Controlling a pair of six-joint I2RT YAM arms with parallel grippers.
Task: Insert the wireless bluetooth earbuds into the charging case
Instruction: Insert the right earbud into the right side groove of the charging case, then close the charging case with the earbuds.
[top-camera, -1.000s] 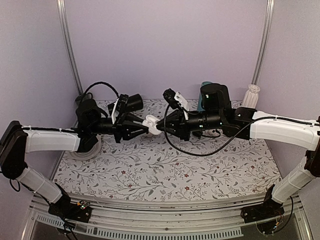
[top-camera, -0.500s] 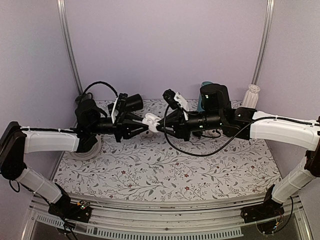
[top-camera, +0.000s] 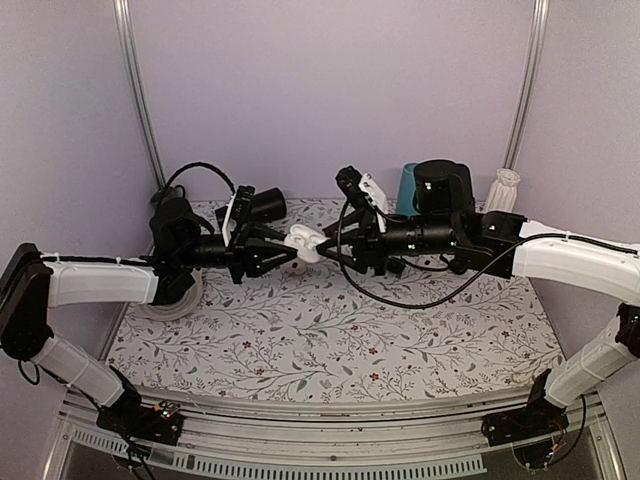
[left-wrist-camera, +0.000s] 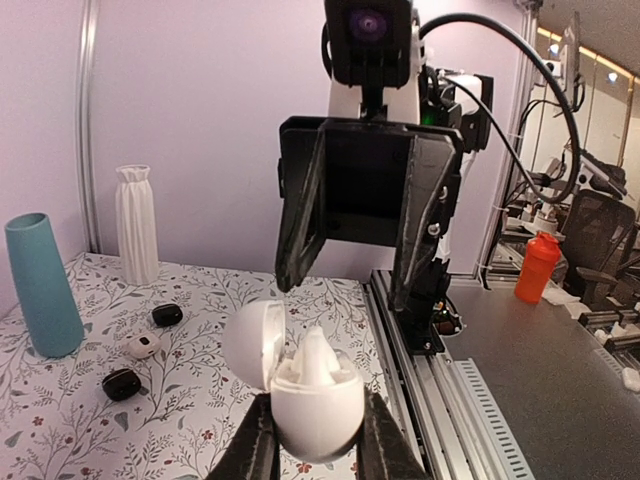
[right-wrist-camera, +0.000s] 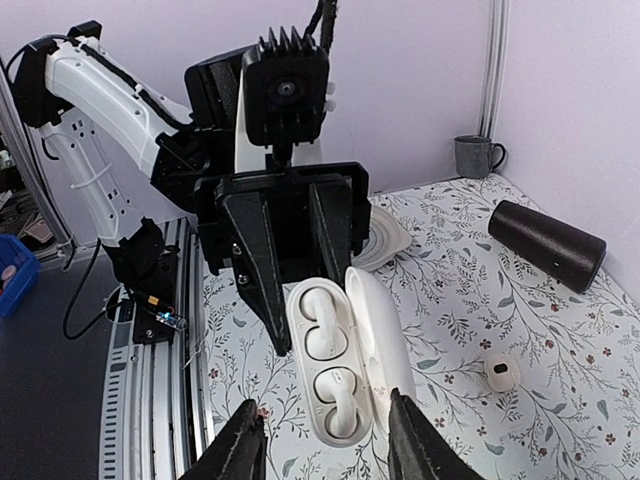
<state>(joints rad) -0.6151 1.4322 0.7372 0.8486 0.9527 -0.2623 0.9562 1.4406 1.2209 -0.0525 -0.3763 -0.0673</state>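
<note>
My left gripper (top-camera: 290, 252) is shut on the charging case (top-camera: 303, 243), a small glossy white case, and holds it in the air above the middle of the table. Its lid (left-wrist-camera: 255, 343) is swung open. In the right wrist view the open case (right-wrist-camera: 352, 430) shows two white earbuds, one in the upper seat (right-wrist-camera: 325, 325) and one in the lower seat (right-wrist-camera: 340, 395). My right gripper (top-camera: 335, 256) is open and empty. It faces the case from the right, a short gap away. In the left wrist view my left gripper (left-wrist-camera: 315, 445) clamps the case body (left-wrist-camera: 318, 405).
A teal cup (top-camera: 408, 188) and a white ribbed vase (top-camera: 503, 190) stand at the back right. Two small black lumps (left-wrist-camera: 121, 383) and a small white round piece (left-wrist-camera: 143, 346) lie near them. A white disc (top-camera: 170, 300) lies at the left; a grey mug (right-wrist-camera: 474, 155) and black cylinder (right-wrist-camera: 546, 245) lie behind it.
My right gripper has drawn back to the right, away from the case it was touching. The left gripper still holds the case in the same place.
</note>
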